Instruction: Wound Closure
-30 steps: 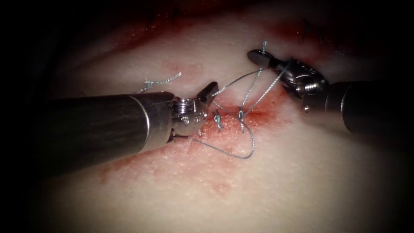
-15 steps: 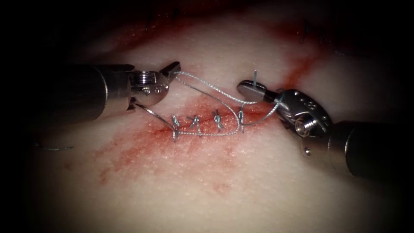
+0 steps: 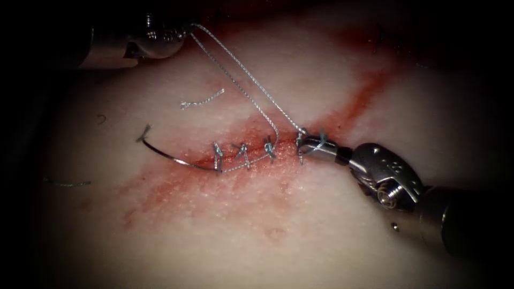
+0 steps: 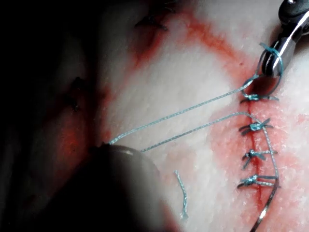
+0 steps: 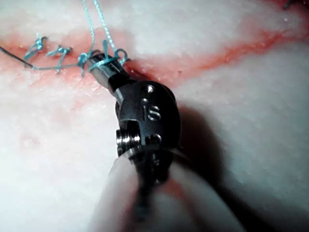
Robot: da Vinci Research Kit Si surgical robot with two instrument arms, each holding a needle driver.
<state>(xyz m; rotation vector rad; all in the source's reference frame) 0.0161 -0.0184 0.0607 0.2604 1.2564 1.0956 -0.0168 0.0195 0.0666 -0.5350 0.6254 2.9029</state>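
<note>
The tissue (image 3: 300,225) carries a red-stained cut (image 3: 257,151) closed by several knotted stitches (image 3: 243,155). Far up and left of the cut, my left tool (image 3: 187,28) is shut on the thread (image 3: 241,85). Two taut strands (image 4: 193,118) run from it, one to the needle and one down to the rightmost stitch. My right tool (image 3: 310,145) lies at that stitch, shut on the short thread end, with a loop wrapped round its closed jaws (image 5: 104,70). The curved needle (image 3: 171,159) lies free on the tissue left of the stitches, in neither tool, and it shows in the left wrist view (image 4: 268,208).
Red fluid (image 3: 364,96) stains the tissue along the cut and up to the right. A cut end of thread (image 3: 201,100) lies above the stitches and another (image 3: 67,184) at the far left. Older dark stitches (image 4: 149,21) sit on a second seam.
My left tool has drawn up and to the left, pulling the slack loop into two taut strands. My right tool has come down and left onto the rightmost stitch. The needle is uncovered.
</note>
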